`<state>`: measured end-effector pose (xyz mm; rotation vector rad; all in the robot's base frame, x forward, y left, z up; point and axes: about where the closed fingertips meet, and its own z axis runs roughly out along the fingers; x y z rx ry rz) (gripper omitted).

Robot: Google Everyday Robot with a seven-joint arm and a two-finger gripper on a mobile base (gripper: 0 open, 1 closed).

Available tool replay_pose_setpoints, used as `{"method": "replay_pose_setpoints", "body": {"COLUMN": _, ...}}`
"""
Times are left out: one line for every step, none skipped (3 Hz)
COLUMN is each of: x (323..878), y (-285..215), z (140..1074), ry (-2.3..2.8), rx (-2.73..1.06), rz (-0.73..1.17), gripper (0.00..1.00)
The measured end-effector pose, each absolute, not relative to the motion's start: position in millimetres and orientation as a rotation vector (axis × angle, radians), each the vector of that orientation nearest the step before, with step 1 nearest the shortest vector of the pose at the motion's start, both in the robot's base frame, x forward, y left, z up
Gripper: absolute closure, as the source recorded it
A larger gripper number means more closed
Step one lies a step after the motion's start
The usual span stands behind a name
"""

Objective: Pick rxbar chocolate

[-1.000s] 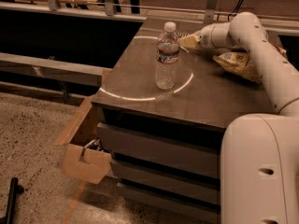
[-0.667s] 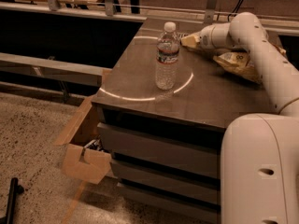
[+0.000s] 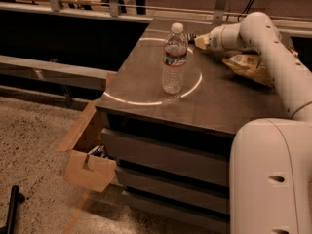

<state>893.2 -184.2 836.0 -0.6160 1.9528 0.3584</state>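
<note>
My gripper (image 3: 194,38) is at the far side of the table, just behind and to the right of the neck of the clear water bottle (image 3: 174,60). The white arm reaches to it from the right, passing over the table. The rxbar chocolate shows only in part; its dark, striped end is at the gripper's tip, just right of the bottle's neck. The bottle stands upright near the middle of the dark table top (image 3: 146,84).
Yellow-and-white wrinkly snack bags (image 3: 248,65) lie at the right of the table under the arm. The table has drawers below. An open cardboard box (image 3: 90,167) stands on the floor at the front left corner. A rail runs behind the table.
</note>
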Motion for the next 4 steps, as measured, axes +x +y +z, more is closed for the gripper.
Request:
{"method": "replay_pose_setpoints", "body": {"x": 886, "y": -207, "z": 840, "ry": 1.984, "rx": -0.612, "rz": 0.303, "gripper": 1.0}}
{"method": "replay_pose_setpoints", "body": {"x": 875, "y": -229, "z": 855, "ry": 1.992, "rx": -0.603, "rz": 0.245, "gripper": 1.0}}
{"method": "replay_pose_setpoints", "body": {"x": 855, "y": -247, "z": 881, "ry": 1.987, "rx": -0.596, "rz": 0.213, "gripper": 1.0}}
{"method": "replay_pose_setpoints", "body": {"x": 823, "y": -262, "z": 903, "ry": 1.988, "rx": -0.593, "rz": 0.204, "gripper": 1.0}}
